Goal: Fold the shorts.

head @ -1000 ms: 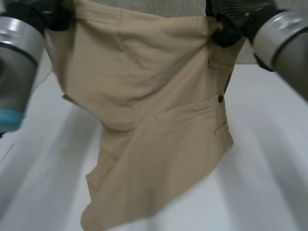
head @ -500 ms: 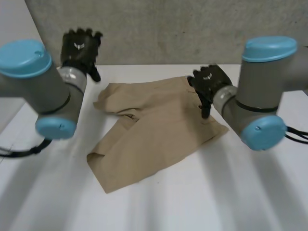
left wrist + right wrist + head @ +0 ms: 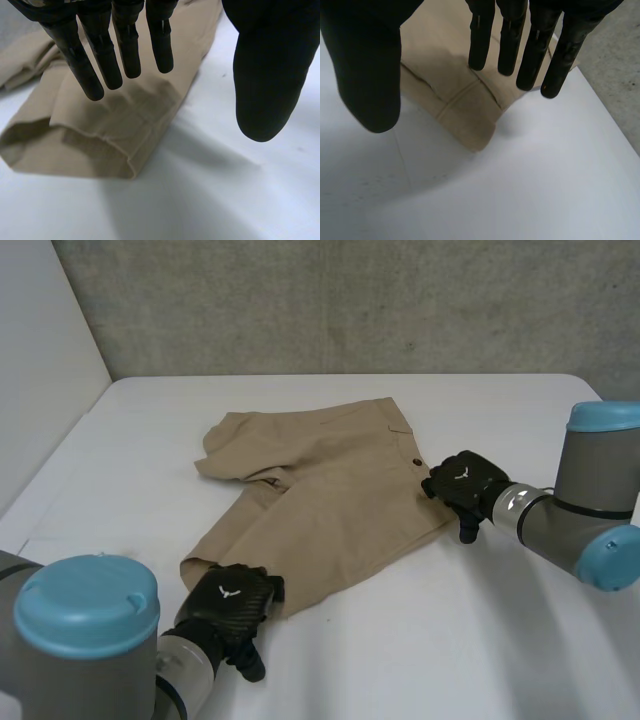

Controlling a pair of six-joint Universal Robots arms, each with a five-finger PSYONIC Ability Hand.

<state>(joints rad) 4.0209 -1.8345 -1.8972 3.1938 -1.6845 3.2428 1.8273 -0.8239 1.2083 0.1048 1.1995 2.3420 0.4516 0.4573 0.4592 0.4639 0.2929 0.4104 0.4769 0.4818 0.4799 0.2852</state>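
Note:
Tan shorts (image 3: 320, 490) lie on the white table (image 3: 500, 640), spread out unfolded, waistband with a button toward the right arm and leg hem toward the left arm. My left hand (image 3: 228, 608) hovers at the near leg hem (image 3: 95, 150), fingers (image 3: 107, 55) straight and spread from the thumb, holding nothing. Over the waistband corner (image 3: 470, 125) at the shorts' right edge hangs my right hand (image 3: 462, 480), its fingers (image 3: 532, 50) straight, thumb apart, empty.
A grey wall (image 3: 330, 300) runs behind the table's far edge, and a pale panel (image 3: 40, 390) stands along its left side. Bare tabletop lies in front of the shorts and to their right.
One second ago both hands held the shorts up by the far side edge. They let go, the shorts dropped flat, and the hands moved down to the hem and the waistband corner.

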